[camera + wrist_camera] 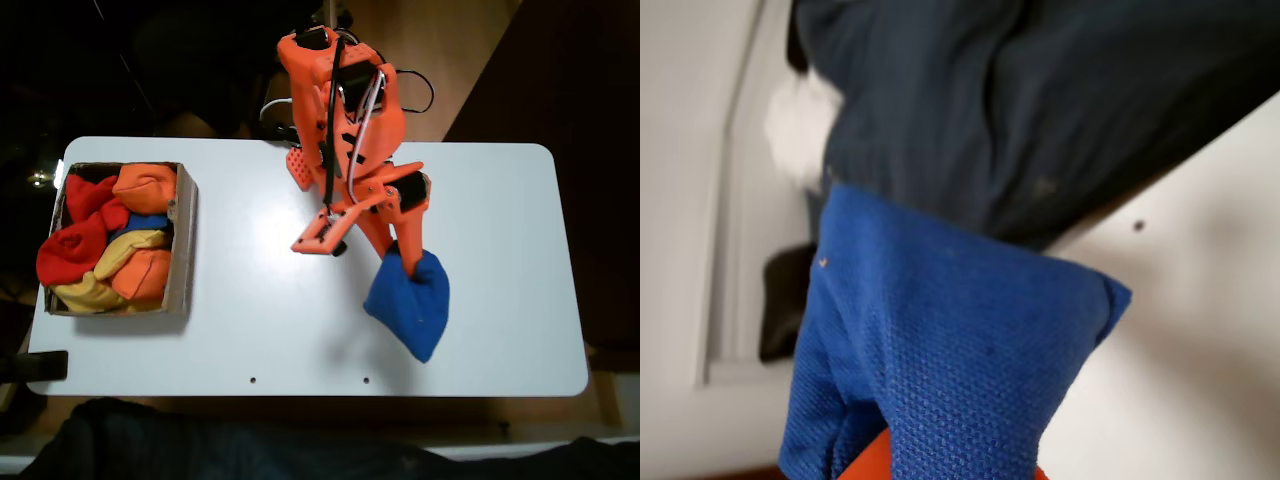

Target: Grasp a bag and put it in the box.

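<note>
In the fixed view the orange end effector (393,262) is clenched on the upper left corner of the blue bag (412,298), which sits over the right half of the white desk (270,310). The bag's long axis runs diagonally, from the pinched corner down to a point toward the lower right. Its fabric is plain, with no label or writing visible. The wrist view shows the bag (950,350) close up, woven blue cloth bunched around an orange finger at the bottom edge. The box (182,240) stands well apart at the desk's left end, filled with orange, red and yellow bean bags (105,250) and a glimpse of blue.
</note>
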### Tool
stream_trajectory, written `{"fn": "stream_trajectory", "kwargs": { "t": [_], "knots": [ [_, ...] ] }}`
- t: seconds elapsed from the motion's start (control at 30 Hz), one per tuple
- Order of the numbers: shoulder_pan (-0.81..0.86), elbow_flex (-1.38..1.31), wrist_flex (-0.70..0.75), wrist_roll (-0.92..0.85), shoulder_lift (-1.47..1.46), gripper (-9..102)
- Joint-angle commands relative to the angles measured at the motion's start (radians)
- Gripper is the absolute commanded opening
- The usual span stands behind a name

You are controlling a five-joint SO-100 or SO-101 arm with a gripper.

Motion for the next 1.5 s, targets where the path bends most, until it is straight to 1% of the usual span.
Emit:
{"fn": "stream_trajectory", "kwargs": {
  "t": [0.0, 0.3, 1.13, 1.33, 1.47],
  "knots": [
    [0.046, -0.115, 0.017, 0.009, 0.064, 0],
    [0.133, -0.173, 0.086, 0.020, 0.071, 0],
    [0.301, -0.486, 0.316, 0.164, -0.025, 0],
    [0.393, -0.607, 0.403, 0.236, -0.074, 0],
    [0.472, -0.660, 0.416, 0.265, -0.101, 0]
  ]
}}
